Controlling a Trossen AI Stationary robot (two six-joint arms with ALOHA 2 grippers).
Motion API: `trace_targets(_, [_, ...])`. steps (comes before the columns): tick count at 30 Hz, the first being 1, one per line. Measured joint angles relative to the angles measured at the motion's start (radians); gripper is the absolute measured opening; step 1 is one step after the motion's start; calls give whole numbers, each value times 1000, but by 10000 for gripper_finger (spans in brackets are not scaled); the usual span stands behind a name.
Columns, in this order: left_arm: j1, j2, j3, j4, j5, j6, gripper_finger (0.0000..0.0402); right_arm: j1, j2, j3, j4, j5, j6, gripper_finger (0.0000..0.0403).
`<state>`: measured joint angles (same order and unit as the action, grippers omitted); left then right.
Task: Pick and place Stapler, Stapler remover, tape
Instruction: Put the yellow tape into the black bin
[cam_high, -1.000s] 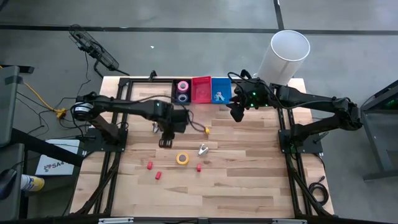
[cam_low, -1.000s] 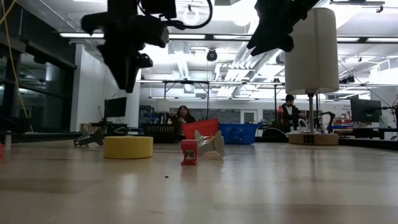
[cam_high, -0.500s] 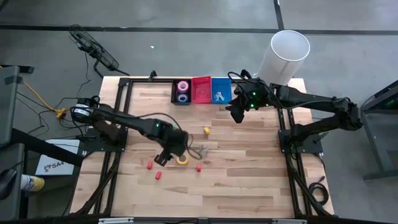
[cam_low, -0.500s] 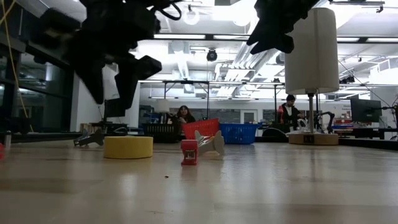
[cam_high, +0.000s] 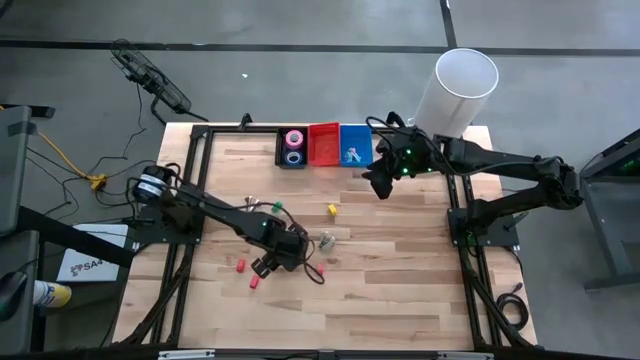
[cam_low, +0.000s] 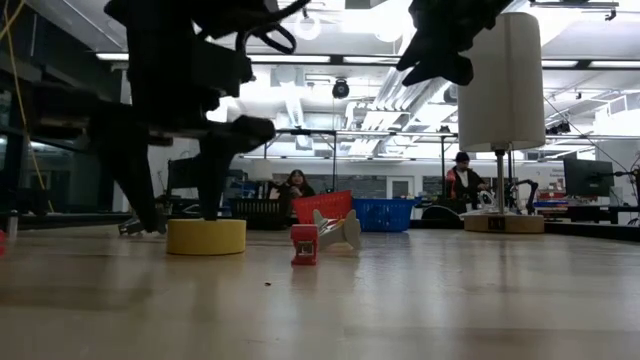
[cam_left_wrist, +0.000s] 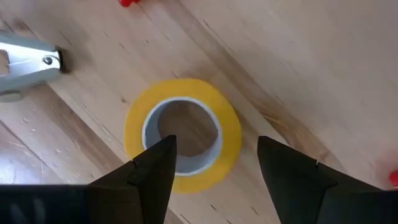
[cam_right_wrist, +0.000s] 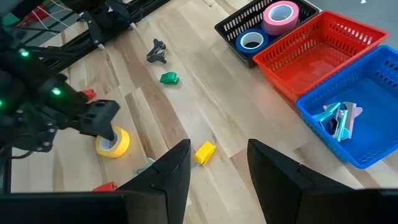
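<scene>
Yellow tape (cam_left_wrist: 181, 134) lies flat on the bare wood of the table (cam_high: 400, 290), towards its front, and the left gripper (cam_left_wrist: 214, 163) is low over it with its two dark fingers (cam_left_wrist: 155, 171) spread apart. In the left wrist view one finger covers the near edge of the roll and the other stands just outside the ring, so nothing is gripped. The low view shows the same: the roll (cam_low: 206, 236) sits on the table with the dark fingers planted beside and behind it. Just beside the roll lies a silver staple remover (cam_left_wrist: 25, 62), and a small red stapler (cam_low: 304, 243) stands close by. A little farther back are a yellow stapler (cam_right_wrist: 204, 152), a green stapler (cam_right_wrist: 168, 78) and a dark staple remover (cam_right_wrist: 156, 51). At the far edge of the table stand three baskets in a row: a black basket (cam_right_wrist: 233, 25) holding a pink tape roll (cam_right_wrist: 280, 15) and a blue tape roll (cam_right_wrist: 252, 41), a red basket (cam_right_wrist: 323, 53) and a blue basket (cam_right_wrist: 379, 106) with a light blue staple remover (cam_right_wrist: 336, 118) inside. The right gripper (cam_right_wrist: 214, 168) hangs in the air near those baskets, fingers apart and holding nothing.
</scene>
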<state>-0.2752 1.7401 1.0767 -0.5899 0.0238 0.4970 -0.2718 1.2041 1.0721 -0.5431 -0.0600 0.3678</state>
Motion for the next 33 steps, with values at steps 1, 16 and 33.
trace_targets(1, [0, 7, 0, 7, 0, -2, 220, 3, 0, 0, 0, 0, 0, 149])
trace_targets(16, [0, 32, 0, 14, 18, -8, 139, 13, 0, -8, -9, 26, 17, 149])
trace_targets(33, [0, 32, 0, 15, 12, -26, 34, 13, 0, -8, -10, 8, 25, 149])
